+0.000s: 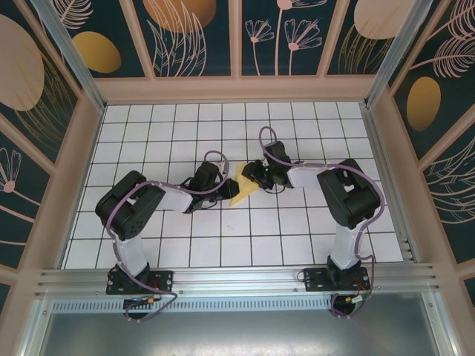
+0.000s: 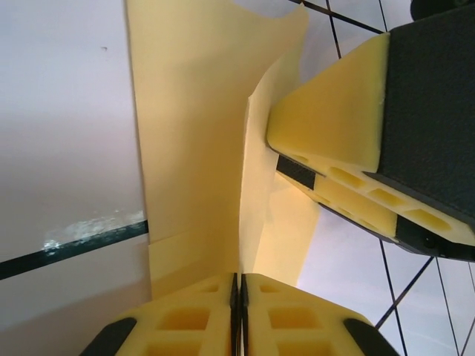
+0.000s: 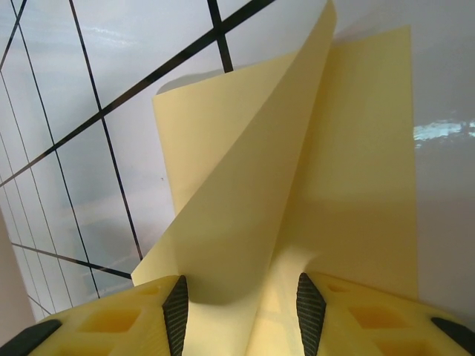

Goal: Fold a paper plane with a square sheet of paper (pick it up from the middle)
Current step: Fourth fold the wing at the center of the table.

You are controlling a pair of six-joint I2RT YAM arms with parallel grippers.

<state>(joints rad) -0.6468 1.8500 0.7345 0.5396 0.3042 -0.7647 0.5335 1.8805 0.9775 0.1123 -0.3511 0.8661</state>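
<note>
Top external view: both arms reach to the middle of the table (image 1: 148, 133), and the sheet of paper (image 1: 243, 187) is there between them, not lying flat.

Left wrist view: the left fingers (image 2: 189, 320) are clenched, w/ the yellow pads pressed together, and the fold line of the paper runs down into their seam. So this side pinches the crease. Prob. it serves as an anchor, so the sheet does not slide while the other arm works.

Right wrist view: the right fingers (image 3: 111, 322) stand apart, and one flap of the paper rises in the gap btw. them, curling over the flat half. They do not squeeze it, as the gap is too wide for such thin paper. It seems this side guides or pushes the flap over to make the fold.

Judged from this, the task is at an early fold, w/ no dart shape yet. Risk: the paper is very light, so it can spring back or slip out of the pinch.
</note>
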